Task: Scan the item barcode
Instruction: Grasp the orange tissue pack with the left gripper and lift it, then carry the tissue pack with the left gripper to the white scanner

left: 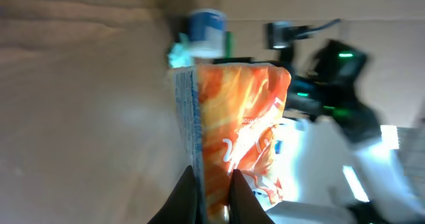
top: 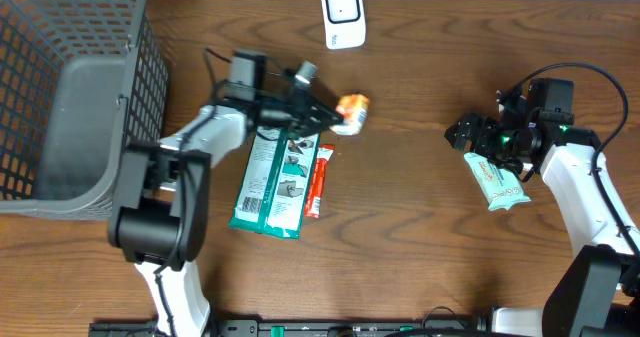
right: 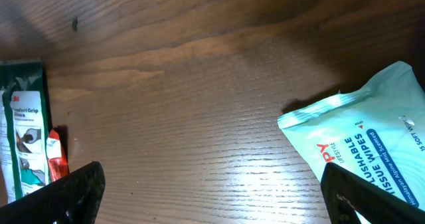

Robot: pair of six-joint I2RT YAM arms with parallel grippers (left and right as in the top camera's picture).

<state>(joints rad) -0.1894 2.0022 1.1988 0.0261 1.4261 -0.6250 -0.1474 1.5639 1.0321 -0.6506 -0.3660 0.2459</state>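
The left gripper (top: pixel 332 115) reaches over the middle of the wooden counter (top: pixel 420 267), toward its far edge, and its jaws are pinched tight on the orange packet (top: pixel 352 105). In the left wrist view the two dark fingers (left: pixel 188 194) clamp the bottom edge of that orange packet (left: pixel 242 124), with the left gripper (left: pixel 211 177) squeezing it narrow. The packet stands on end with its white side seam turned to the left of the picture. Its print is too blurred to read, and no barcode can be made out. The packet is clear of the surface. The white scanner (top: pixel 343 15) stands at the far edge of the counter, a little beyond the packet and apart from it. A grey wire basket (top: pixel 95 37) fills the far left corner. Below the left arm, nearer the middle of the counter, a green package (top: pixel 272 187) lies flat with a slim red packet (top: pixel 318 182) just beside its right side. The green package (right: pixel 23 137) and the red packet (right: pixel 56 159) also show at the left of the right wrist view. The right gripper (top: pixel 466 135) hovers toward the right edge of the counter with its jaws spread wide and nothing between them. In its own view the right gripper (right: pixel 212 177) looks down on bare wood. A pale teal wipes pack (top: pixel 497 182) lies flat by the right gripper, and that wipes pack (right: pixel 372 157) sits just beside the right-hand finger (right: pixel 372 197).
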